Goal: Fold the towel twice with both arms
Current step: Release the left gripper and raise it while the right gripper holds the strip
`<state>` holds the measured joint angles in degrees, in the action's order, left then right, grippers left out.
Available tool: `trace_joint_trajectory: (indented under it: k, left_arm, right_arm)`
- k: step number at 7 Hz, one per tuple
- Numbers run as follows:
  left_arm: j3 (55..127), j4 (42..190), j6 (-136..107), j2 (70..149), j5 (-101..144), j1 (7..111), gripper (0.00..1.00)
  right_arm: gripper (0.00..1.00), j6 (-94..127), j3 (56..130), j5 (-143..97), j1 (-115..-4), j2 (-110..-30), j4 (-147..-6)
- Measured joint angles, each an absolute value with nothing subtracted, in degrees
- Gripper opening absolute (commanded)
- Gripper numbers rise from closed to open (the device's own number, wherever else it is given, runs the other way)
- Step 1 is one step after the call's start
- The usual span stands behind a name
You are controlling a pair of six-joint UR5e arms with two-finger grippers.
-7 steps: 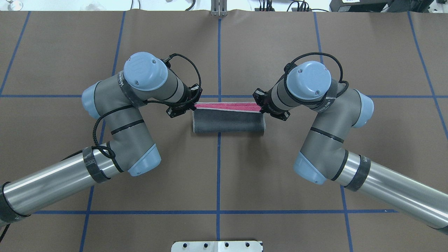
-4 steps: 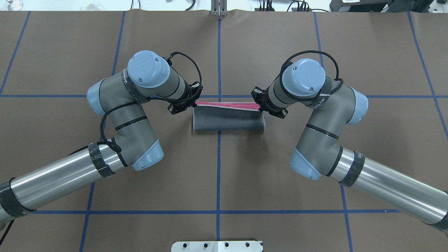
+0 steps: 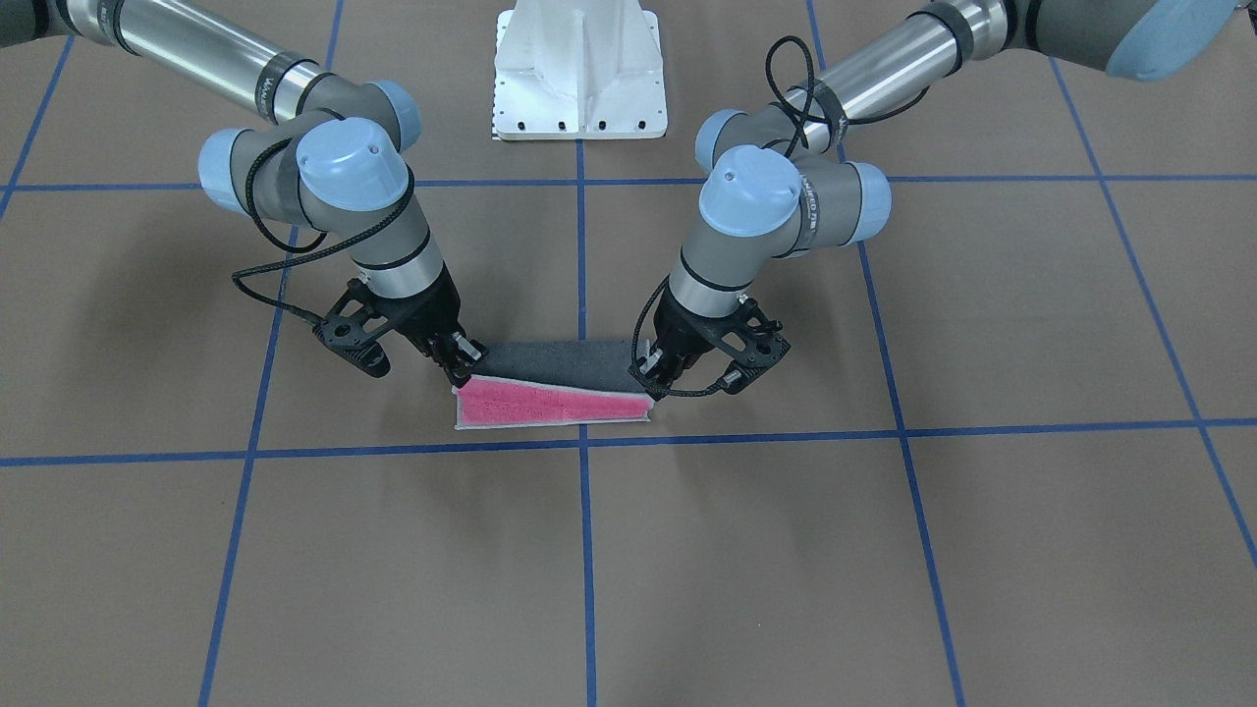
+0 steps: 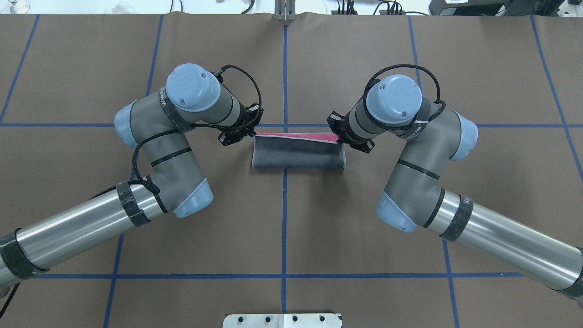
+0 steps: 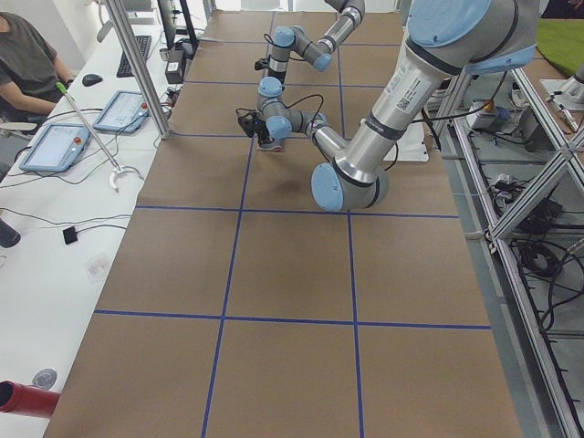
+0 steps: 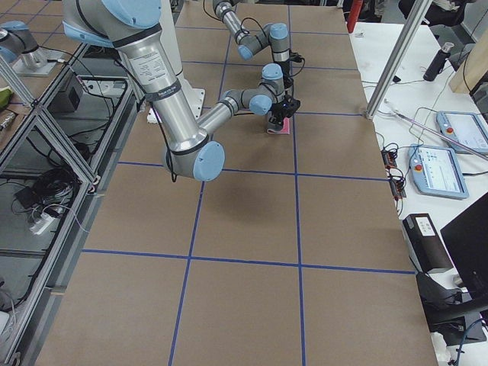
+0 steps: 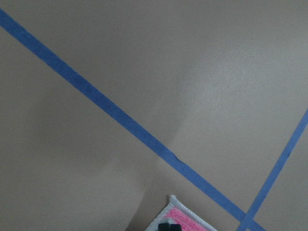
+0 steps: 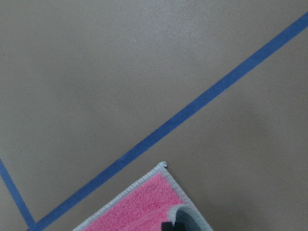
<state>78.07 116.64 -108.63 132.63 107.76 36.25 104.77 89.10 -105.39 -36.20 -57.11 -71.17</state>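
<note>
The towel (image 4: pixel 298 156) lies half-folded at the centre of the desk (image 4: pixel 410 218), grey face up, with a pink strip along its 12 o'clock edge. The left hand (image 4: pixel 249 132) pinches its 10 o'clock corner, and the right hand (image 4: pixel 339 138) pinches its 2 o'clock corner. A white base (image 4: pixel 282 320) sits at 6 o'clock, well apart.

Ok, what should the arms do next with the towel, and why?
Probably lower both held corners onto the far hem: the left gripper and right gripper pinch the grey flap of the towel, and a pink strip shows uncovered beyond it.
</note>
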Motion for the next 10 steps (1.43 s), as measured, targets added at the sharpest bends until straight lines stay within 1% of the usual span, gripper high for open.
trace_joint_trajectory:
  k: [1, 2, 4, 6, 8, 10]
  left_arm:
    - [77.9, 116.85, -108.63, 132.73, 107.76, 36.24, 0.63]
    - [77.8, 116.96, -108.65, 132.85, 107.77, 36.22, 0.66]
    - [77.86, 117.14, -108.77, 133.11, 107.83, 36.32, 0.67]
    - [79.14, 117.16, -108.88, 133.2, 108.02, 36.99, 0.7]
    - [80.62, 116.96, -108.97, 133.11, 109.22, 38.03, 0.71]
    - [81.39, 116.68, -109.0, 132.96, 109.79, 38.44, 0.72]
  right_arm:
    - [0.63, 104.78, 89.01, -105.38, -36.24, -57.02, -71.18]
    - [0.65, 104.82, 88.98, -105.38, -36.27, -56.85, -71.19]
    - [0.67, 105.05, 89.15, -105.42, -36.32, -56.42, -71.13]
    - [0.65, 106.53, 90.53, -105.82, -36.14, -57.1, -71.15]
    - [0.61, 115.25, 91.46, -105.97, -34.2, -58.47, -71.05]
    - [0.62, 126.15, 91.36, -105.65, -32.66, -59.28, -71.02]
